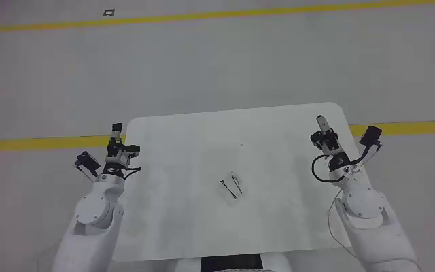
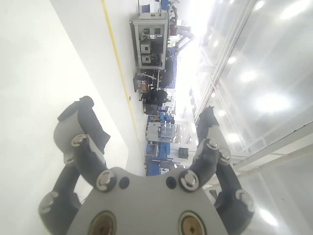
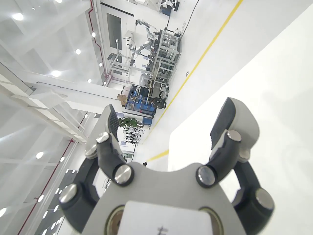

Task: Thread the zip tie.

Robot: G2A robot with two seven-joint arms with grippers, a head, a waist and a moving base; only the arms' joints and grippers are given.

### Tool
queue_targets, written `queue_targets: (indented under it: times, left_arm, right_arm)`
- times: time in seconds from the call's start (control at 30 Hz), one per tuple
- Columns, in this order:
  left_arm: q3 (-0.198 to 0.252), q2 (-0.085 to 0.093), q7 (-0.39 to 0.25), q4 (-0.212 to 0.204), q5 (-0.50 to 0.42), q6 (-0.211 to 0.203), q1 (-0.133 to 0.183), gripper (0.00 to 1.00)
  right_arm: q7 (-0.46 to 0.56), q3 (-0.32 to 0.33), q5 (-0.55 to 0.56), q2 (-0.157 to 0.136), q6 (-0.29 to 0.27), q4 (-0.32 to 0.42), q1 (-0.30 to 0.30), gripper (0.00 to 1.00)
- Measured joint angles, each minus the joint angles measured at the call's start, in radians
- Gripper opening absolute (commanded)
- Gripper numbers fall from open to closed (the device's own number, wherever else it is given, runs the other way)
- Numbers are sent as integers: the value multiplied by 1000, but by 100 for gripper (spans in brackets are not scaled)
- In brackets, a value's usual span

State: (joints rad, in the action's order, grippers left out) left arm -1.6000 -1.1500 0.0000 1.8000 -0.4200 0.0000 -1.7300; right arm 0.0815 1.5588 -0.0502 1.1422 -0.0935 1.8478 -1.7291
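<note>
Pincers of both arms are sitting at opposite sides of the white counter (image 1: 204, 136) in the top view: the left pincer (image 1: 115, 132) is hanging just beside the counter's left edge, and the right pincer (image 1: 322, 124) is hanging over the surface near the right edge. Neither is holding anything. The zip tie (image 1: 233, 185) is lying flat near the middle of the counter, well apart from both arms; it is showing as thin dark strands close together, too small to tell whether it is one piece or two. A yellow floor line (image 1: 204, 15) is running across beyond the counter. In the left wrist view, the left pincer (image 2: 145, 106) is standing wide, nothing between its dark fingers (image 2: 91, 123), with the counter (image 2: 24, 74) lying alongside. In the right wrist view, the right pincer (image 3: 168, 105) is likewise spread wide and carrying nothing, its ribbed pads (image 3: 221, 121) facing inward and the counter (image 3: 281, 74) lying next to one finger.
</note>
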Motion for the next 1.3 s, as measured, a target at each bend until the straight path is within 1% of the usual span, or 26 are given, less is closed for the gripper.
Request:
queue_targets:
  times: [0.13, 0.2, 0.3, 0.33, 0.4, 0.43, 0.5, 0.53, 0.57, 0.67, 0.97, 1.0, 1.03, 1.13, 1.23, 1.3]
  left_arm:
    - [0, 0, 0, 0, 0, 0, 0, 100]
    - [0, 0, 0, 0, 0, 0, 0, 100]
    - [0, 0, 0, 0, 0, 0, 0, 100]
    - [0, 0, 0, 0, 0, 0, 0, 100]
    - [0, 0, 0, 0, 0, 0, 0, 100]
    - [0, 0, 0, 0, 0, 0, 0, 100]
    - [0, 0, 0, 0, 0, 0, 0, 100]
    - [0, 0, 0, 0, 0, 0, 0, 100]
    - [0, 0, 0, 0, 0, 0, 0, 100]
    - [0, 0, 0, 0, 0, 0, 0, 100]
    - [0, 0, 0, 0, 0, 0, 0, 100]
    - [0, 0, 0, 0, 0, 0, 0, 100]
    - [0, 0, 0, 0, 0, 0, 0, 100]
    - [0, 0, 0, 0, 0, 0, 0, 100]
    - [0, 0, 0, 0, 0, 0, 0, 100]
    - [0, 0, 0, 0, 0, 0, 0, 100]
  right_arm:
    - [0, 0, 0, 0, 0, 1, 0, 100]
    - [19, 0, 25, -5, -4, 20, 18, 100]
    - [71, -22, 202, -11, 18, 51, 65, 100]
    - [94, -35, 287, -12, 33, 57, 82, 100]
    - [130, -59, 404, -15, 58, 66, 110, 100]
    - [161, -78, 483, -17, 79, 68, 127, 100]
    - [180, -102, 571, -15, 123, 75, 144, 100]
    - [175, -111, 590, -12, 147, 79, 147, 100]
    - [171, -113, 582, -11, 154, 80, 147, 100]
    - [170, -113, 541, -11, 152, 80, 146, 100]
    - [177, -119, 548, -13, 146, 86, 152, 100]
    - [196, -135, 567, -14, 141, 95, 170, 100]
    - [238, -161, 613, -14, 148, 97, 204, 100]
    - [346, -212, 733, -13, 188, 95, 271, 100]
    - [430, -252, 806, -13, 211, 103, 299, 100]
    - [463, -268, 827, -12, 216, 109, 305, 100]
